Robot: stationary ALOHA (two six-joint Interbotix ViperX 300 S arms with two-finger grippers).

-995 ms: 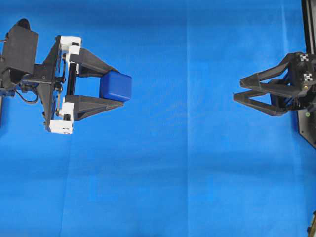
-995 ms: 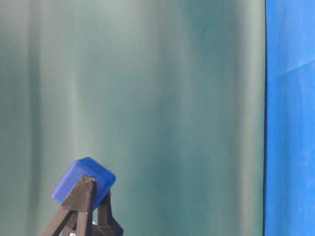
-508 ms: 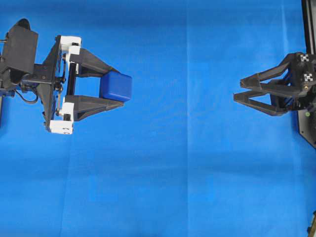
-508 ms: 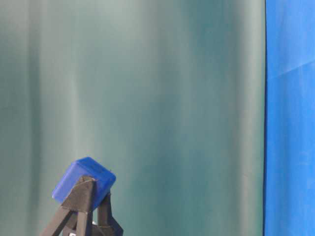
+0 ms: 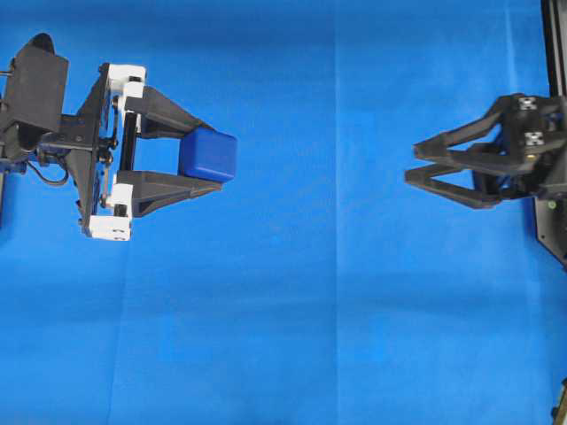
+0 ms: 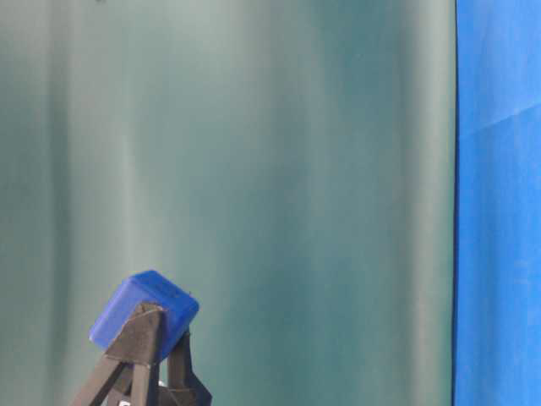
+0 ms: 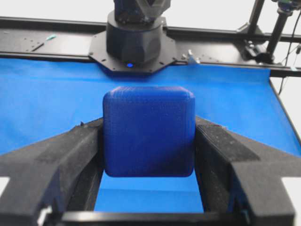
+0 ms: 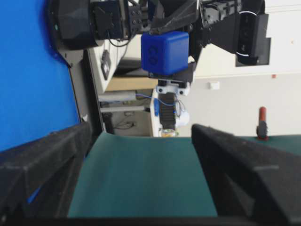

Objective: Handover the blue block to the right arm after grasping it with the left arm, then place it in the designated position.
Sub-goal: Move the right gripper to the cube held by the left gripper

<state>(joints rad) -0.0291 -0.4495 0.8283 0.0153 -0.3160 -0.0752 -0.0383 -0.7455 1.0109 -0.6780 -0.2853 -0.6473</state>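
The left gripper (image 5: 205,158) jaws clamp the small royal-blue cube (image 5: 207,155) (grasp done); the right gripper (image 5: 415,164), jaws wide, sits far right, with handover and placing left.

My work surface is covered by a blue cloth (image 5: 337,336), evenly lit, with faint fold creases. Behind it hangs a teal-green backdrop (image 6: 279,169) with soft vertical folds. Past the cloth's far edge runs a black metal frame (image 7: 225,49); beyond it are a white wall (image 8: 235,101) and a cluttered desk (image 8: 124,84).

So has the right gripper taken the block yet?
No, the block sits between the left gripper's fingers; the right gripper is open, far off.
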